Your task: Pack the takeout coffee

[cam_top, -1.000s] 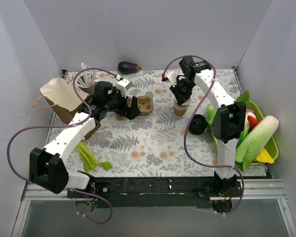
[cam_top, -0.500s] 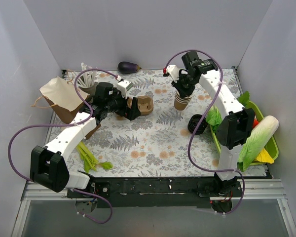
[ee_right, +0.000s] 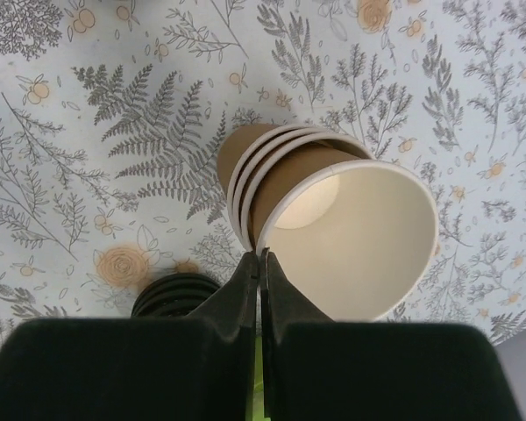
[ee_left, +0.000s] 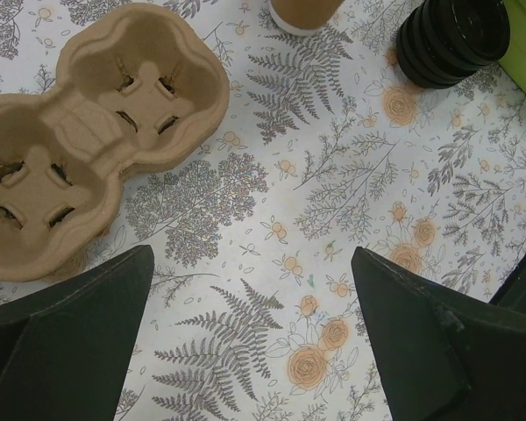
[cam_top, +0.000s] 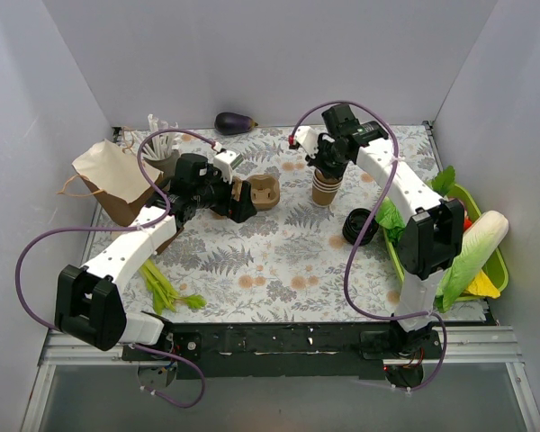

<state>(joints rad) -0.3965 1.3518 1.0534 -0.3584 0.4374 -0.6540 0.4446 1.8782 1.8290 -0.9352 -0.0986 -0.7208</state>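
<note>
No lidded takeout coffee shows in any view. A stack of lidless tan paper cups (cam_top: 326, 187) stands at the back middle of the table. My right gripper (cam_top: 328, 162) is over it, and its tips (ee_right: 260, 256) are shut on the rim of the top cup (ee_right: 351, 237). A pile of black lids (cam_top: 360, 225) lies to the right of the stack. My left gripper (ee_left: 252, 263) is open and empty, low over the table just beside a brown two-cup pulp carrier (ee_left: 96, 132). A brown paper bag (cam_top: 112, 180) stands at the far left.
A green tub (cam_top: 495, 265) of toy vegetables sits at the right edge. An eggplant (cam_top: 234, 122) lies at the back wall, white cutlery (cam_top: 157, 139) at the back left, and celery (cam_top: 162, 286) at the front left. The lid pile also shows in the left wrist view (ee_left: 451, 39).
My right gripper has shifted a little left and back with the cup stack in its grip. The left arm has barely moved.
</note>
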